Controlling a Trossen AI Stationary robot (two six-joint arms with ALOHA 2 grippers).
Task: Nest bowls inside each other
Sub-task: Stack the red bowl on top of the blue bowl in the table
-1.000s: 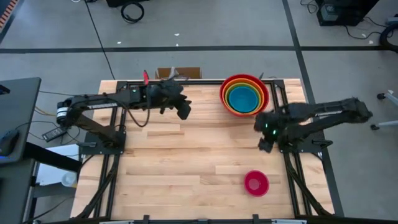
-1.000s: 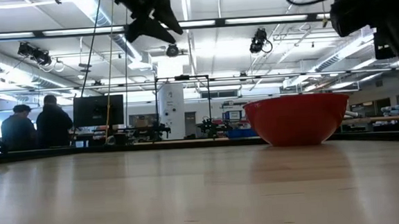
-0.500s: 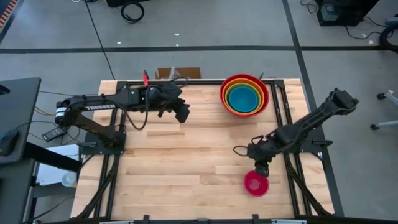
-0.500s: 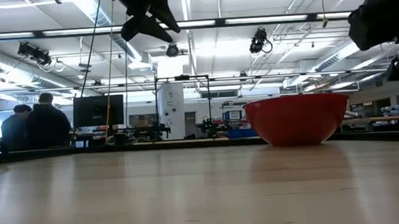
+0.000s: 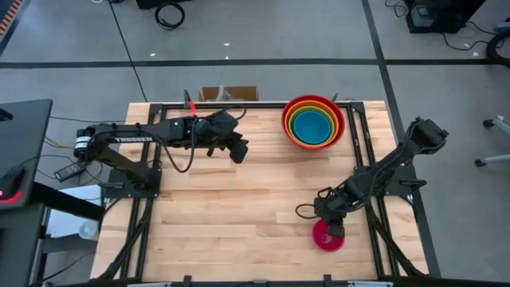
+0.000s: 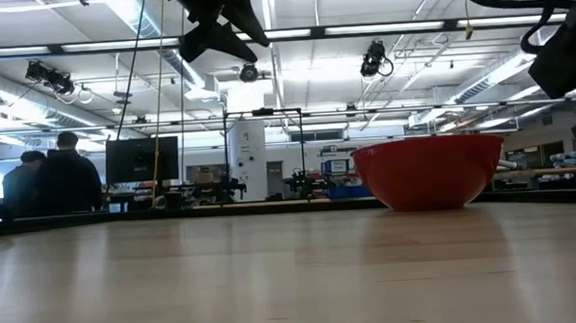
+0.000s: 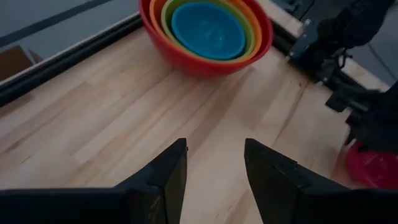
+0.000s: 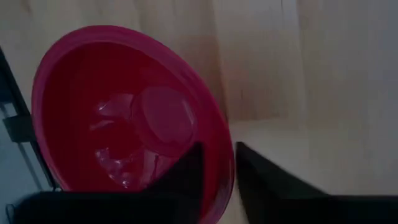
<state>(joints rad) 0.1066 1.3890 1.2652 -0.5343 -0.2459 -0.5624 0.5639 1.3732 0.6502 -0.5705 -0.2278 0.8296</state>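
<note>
1. Now seeing the right hand down at the small pink bowl, near the front right edge of the worktop. Had it a second ago up beside the nested stack at the back right, then already at the pink bowl's back edge half a second ago.
2. From the right wrist view, placed right at the pink bowl's rim. Cannot tell whether clamped on it yet or just set around it. Bowl apparently flat on the wood, not lifted.
3. Hardly any shift in the left hand: hovering high over the back middle of the worktop, spread open with nothing in it, pointed toward the stack.
4. Meaning for the task, as a judgement: pickup of the last loose bowl under way. Left to do: secure the rim, lift, carry to the stack, drop into the blue one at the centre. Thin rim hold, so some risk of tilt or slip on the lift.
5. Count:
   - Nested in the stack: five by colour rings, counting red, orange, yellow, green, blue.
   - Loose: one, the pink one.
   - Six bowls total.
   - Two arms.
   - Two people far off in the room, clear of the worktop.
</note>
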